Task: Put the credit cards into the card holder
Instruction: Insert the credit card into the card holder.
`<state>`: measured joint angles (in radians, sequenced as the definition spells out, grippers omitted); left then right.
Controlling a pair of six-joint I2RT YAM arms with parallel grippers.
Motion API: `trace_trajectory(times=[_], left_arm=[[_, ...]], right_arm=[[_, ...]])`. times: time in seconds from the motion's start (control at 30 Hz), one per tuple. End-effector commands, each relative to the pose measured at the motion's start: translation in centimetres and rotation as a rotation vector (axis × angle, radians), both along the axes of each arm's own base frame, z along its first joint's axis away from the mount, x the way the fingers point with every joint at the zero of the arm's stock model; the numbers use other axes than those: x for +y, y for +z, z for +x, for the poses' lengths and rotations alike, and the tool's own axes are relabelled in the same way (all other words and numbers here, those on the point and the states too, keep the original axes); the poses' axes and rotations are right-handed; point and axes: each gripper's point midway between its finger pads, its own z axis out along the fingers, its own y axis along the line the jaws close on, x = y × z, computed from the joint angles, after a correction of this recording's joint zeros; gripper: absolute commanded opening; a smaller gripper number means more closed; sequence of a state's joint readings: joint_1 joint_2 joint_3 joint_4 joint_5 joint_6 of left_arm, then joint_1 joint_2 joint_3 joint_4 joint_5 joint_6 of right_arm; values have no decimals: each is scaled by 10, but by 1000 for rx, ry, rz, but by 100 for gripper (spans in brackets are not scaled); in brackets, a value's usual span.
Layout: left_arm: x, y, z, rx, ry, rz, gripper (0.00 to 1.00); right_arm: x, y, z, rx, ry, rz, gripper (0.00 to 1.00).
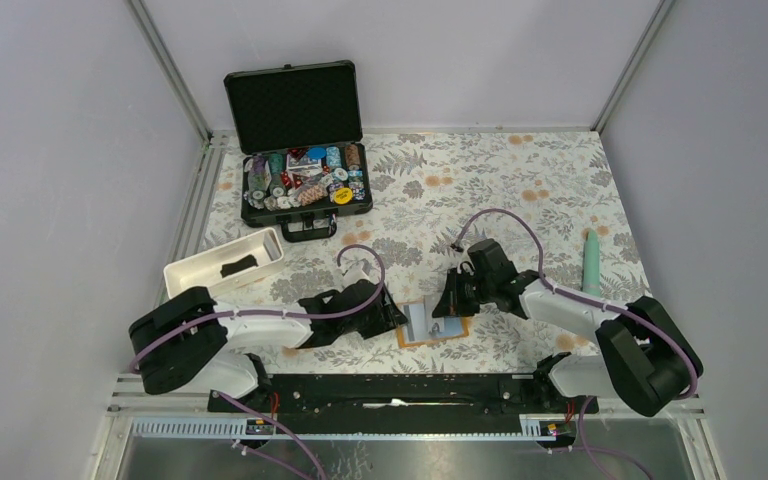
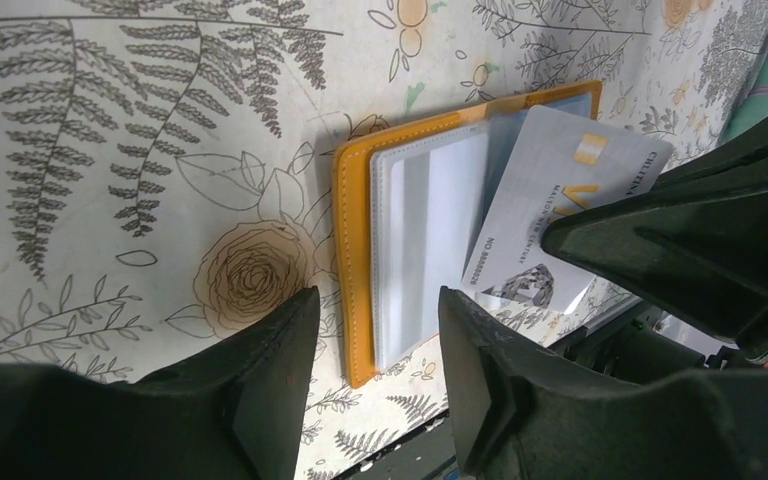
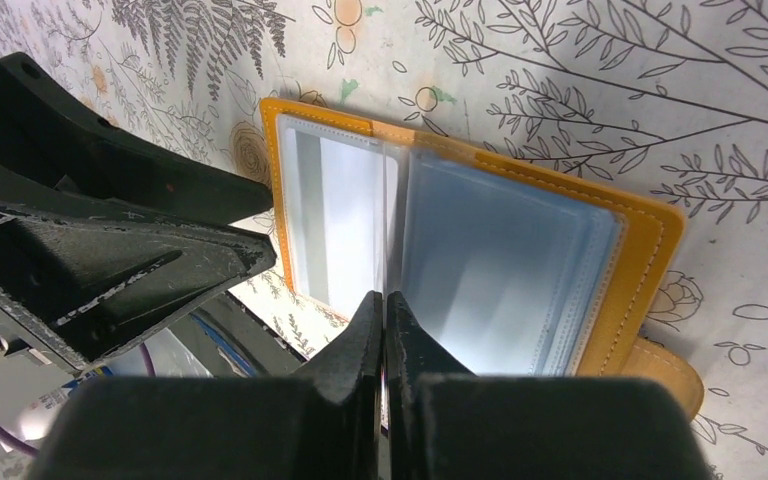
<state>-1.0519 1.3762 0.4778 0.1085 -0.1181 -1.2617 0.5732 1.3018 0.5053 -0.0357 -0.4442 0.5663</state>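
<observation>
The orange card holder (image 1: 415, 326) lies open on the floral cloth near the front edge, its clear sleeves facing up (image 2: 430, 230). My right gripper (image 3: 384, 300) is shut on the pale credit card (image 2: 570, 190), seen edge-on between its fingers. The card is tilted, and its leading edge lies at the sleeves by the fold. My left gripper (image 2: 375, 300) is open and empty, low over the holder's left orange edge (image 2: 352, 270). The holder's snap tab (image 3: 665, 365) points away to the right. A flat black thing (image 1: 238, 267), perhaps the black card, lies in the white tray.
The white tray (image 1: 200, 270) stands at the left. An open black hard case (image 1: 305, 185) with poker chips stands at the back left. A pale green cylinder (image 1: 592, 262) lies at the right. The table's front rail (image 1: 400, 390) runs just in front of the holder.
</observation>
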Motion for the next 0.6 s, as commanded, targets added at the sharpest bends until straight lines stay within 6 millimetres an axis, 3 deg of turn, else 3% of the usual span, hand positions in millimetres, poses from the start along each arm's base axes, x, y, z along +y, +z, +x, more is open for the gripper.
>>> trace_trajectory(times=[0.0,0.17,0.37,0.57], left_arm=[[7,-15,3,-3,-3,72,49],[8,-19,2,6,-6,84,45],[8,-26,0,22,-14,95,29],[8,-29,-2,30,-19,97,22]], right_arm=[[0,-6,-7,31,8,15,0],[5,-7,-12,58,6,67,0],[8,-9,-16,85,-2,96,0],[9,-8,-14,93,-42,110,0]])
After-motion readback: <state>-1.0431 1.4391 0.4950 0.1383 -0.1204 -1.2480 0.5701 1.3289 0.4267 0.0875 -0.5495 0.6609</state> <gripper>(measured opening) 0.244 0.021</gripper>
